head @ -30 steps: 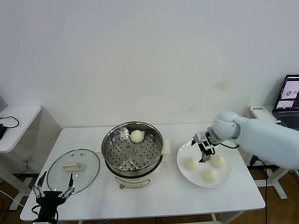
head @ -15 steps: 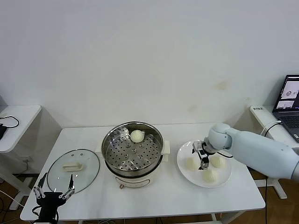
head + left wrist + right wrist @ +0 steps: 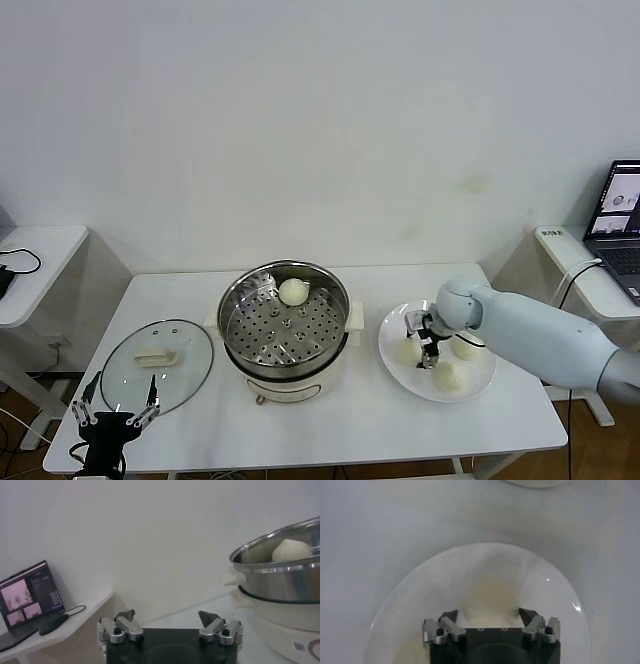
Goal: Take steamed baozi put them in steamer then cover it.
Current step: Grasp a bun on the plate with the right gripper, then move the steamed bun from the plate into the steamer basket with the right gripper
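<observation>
White plate (image 3: 478, 386), at the steamer's (image 3: 284, 325) three o'clock: right claw (image 3: 419, 340) has dropped and is narrowing around a baozi (image 3: 407, 350). Next: lifting it. Left claw (image 3: 112, 412) is waiting wide.

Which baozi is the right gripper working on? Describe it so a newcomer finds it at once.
Find the white plate to the right of the steamer. Of its three baozi, it is the one nearest the steamer, the only one sitting between the right gripper fingers.

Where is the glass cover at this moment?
In the head view, the cover lies flat on the table's left part, beside the steamer, with the left claw just in front of it.
</observation>
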